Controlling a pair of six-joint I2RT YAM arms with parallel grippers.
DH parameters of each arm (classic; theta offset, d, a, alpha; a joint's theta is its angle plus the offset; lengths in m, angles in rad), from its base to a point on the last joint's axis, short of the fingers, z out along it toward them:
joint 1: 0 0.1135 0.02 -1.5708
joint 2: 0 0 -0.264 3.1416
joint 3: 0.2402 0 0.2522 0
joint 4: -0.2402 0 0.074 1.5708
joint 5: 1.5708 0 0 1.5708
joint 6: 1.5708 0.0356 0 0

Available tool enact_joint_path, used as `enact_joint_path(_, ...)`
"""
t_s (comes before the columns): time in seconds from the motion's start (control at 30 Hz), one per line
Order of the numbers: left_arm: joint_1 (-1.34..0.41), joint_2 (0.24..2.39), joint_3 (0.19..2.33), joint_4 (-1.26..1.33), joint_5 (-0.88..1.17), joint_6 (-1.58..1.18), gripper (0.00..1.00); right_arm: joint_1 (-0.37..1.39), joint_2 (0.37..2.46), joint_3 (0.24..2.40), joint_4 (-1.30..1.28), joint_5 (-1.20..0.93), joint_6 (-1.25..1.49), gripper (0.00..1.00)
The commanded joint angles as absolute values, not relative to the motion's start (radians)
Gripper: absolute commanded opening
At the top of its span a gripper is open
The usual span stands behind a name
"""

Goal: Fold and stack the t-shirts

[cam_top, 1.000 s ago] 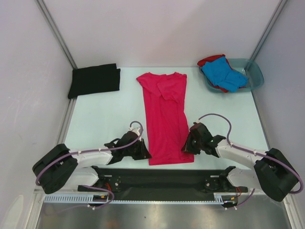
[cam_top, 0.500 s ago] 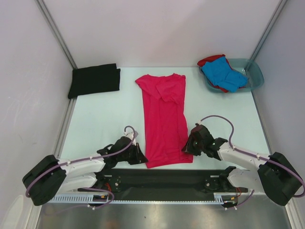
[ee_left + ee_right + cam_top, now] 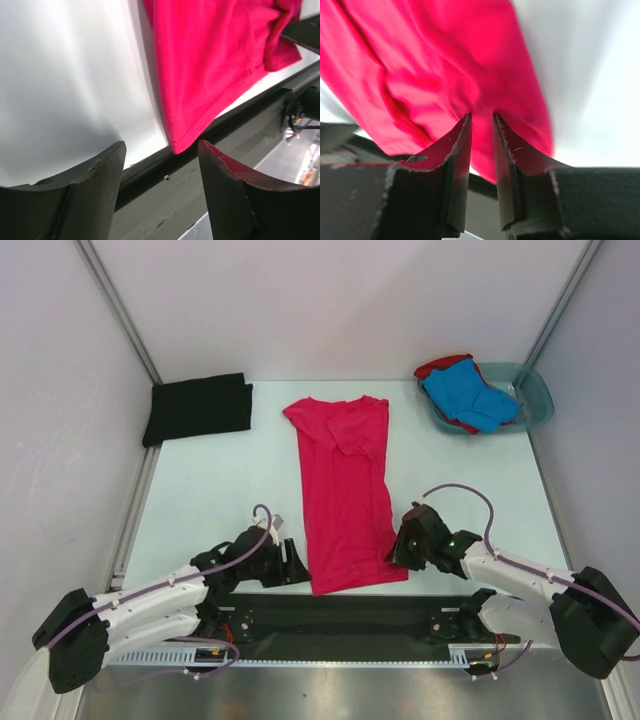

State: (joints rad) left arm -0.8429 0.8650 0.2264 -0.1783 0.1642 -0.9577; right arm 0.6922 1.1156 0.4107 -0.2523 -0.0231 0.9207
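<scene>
The bench (image 3: 220, 490) is a pale, smooth sheet boxed in by plain white walls (image 3: 330, 310), with metal posts (image 3: 115, 305) running up the far corners and a black rail (image 3: 340, 612) along the near edge.

The pink t-shirt (image 3: 345, 490) lies lengthwise between the two hands, its hem at the rail. The left hand (image 3: 290, 562) rests low beside the hem's left corner and the right hand (image 3: 397, 550) is at the right corner. Far beyond the left hand, a folded black t-shirt (image 3: 198, 408) lies flat. Far beyond the right hand, a teal basin (image 3: 540, 400) holds a blue t-shirt (image 3: 470, 395) on top of a red t-shirt (image 3: 438, 367).

From overhead the right grip can't be read. The left wrist view shows that hand's fingers (image 3: 95, 190) spread wide with nothing between them, the hem corner just ahead and hanging over the rail. The right wrist view shows fingers (image 3: 455, 165) slightly apart over the pink cloth.
</scene>
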Motion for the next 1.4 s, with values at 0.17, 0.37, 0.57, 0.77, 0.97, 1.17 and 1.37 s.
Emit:
enact_joint_path(0.17,-0.847,1.125,0.403,-0.255,0.072,-0.827,0.70,0.716,0.879,0.567,-0.658,0.179,0.847,0.35)
enact_joint_path(0.37,-0.847,1.354,0.635,-0.158,0.115,-0.743,0.70,0.704,0.948,0.617,-0.669,0.218,0.807,0.37)
enact_joint_path(0.57,-0.845,1.534,0.830,-0.162,0.121,-0.671,0.71,0.707,0.992,0.610,-0.611,0.227,0.770,0.38)
enact_joint_path(0.77,-0.845,1.606,0.900,-0.186,0.109,-0.653,0.71,0.704,1.032,0.653,-0.609,0.250,0.733,0.38)
enact_joint_path(0.97,-0.845,1.549,0.740,-0.170,0.117,-0.707,0.68,0.703,1.083,0.617,-0.568,0.201,0.750,0.38)
enact_joint_path(1.17,-0.847,1.448,0.592,-0.178,0.114,-0.759,0.45,0.706,1.103,0.589,-0.569,0.193,0.770,0.37)
enact_joint_path(1.37,-0.847,1.370,0.519,-0.225,0.095,-0.778,0.00,0.706,1.072,0.584,-0.572,0.189,0.773,0.37)
